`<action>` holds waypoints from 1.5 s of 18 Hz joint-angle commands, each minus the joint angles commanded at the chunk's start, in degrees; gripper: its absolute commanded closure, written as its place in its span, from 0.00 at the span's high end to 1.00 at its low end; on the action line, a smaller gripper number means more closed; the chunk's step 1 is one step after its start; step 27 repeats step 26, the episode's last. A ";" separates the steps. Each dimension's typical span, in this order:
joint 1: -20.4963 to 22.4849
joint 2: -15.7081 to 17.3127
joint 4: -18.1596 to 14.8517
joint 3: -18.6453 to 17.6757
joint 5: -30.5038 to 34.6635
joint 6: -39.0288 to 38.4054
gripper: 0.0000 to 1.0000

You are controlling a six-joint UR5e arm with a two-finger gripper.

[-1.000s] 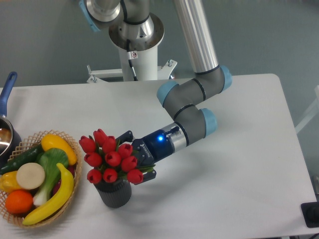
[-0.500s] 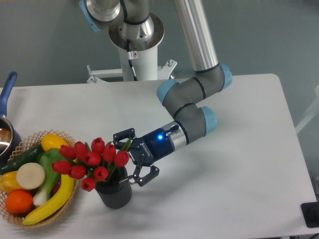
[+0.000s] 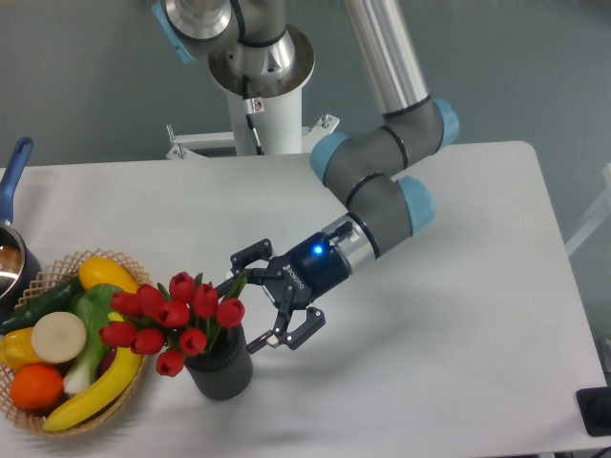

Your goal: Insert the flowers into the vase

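The flowers [image 3: 172, 317], a bunch of red tulip heads with green leaves, stand in the vase [image 3: 221, 370] and lean left toward the basket. The vase is a short dark ribbed cylinder near the table's front. My gripper [image 3: 260, 298] is open just right of the bunch, its fingers spread wide with nothing between them. One finger [image 3: 246, 258] sits above the leaves, the other [image 3: 291, 334] lies to the right of the vase rim. No contact with the flowers shows.
A wicker basket [image 3: 143, 282] with a banana, orange, yellow pepper and greens stands at the front left, touching distance from the leaning tulips. A pot with a blue handle [image 3: 11, 172] sits at the left edge. The robot's base [image 3: 260, 67] is at the back.
The gripper went from shut on the flowers to open and has drawn back to the right. The released bunch tipped left in the vase.
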 joint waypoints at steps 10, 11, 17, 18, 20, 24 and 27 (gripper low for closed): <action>8.80 19.85 -1.66 -3.25 26.22 -2.47 1.00; 8.89 21.79 -2.11 -3.17 31.34 -2.38 1.00; 9.32 25.85 -10.00 -0.36 42.02 0.77 1.00; 9.67 26.11 -12.54 0.34 43.33 4.09 1.00; 11.08 27.51 -18.17 1.57 47.89 11.39 1.00; 15.65 29.28 -24.08 1.93 48.79 20.91 1.00; 15.83 29.37 -24.00 1.58 48.70 20.92 1.00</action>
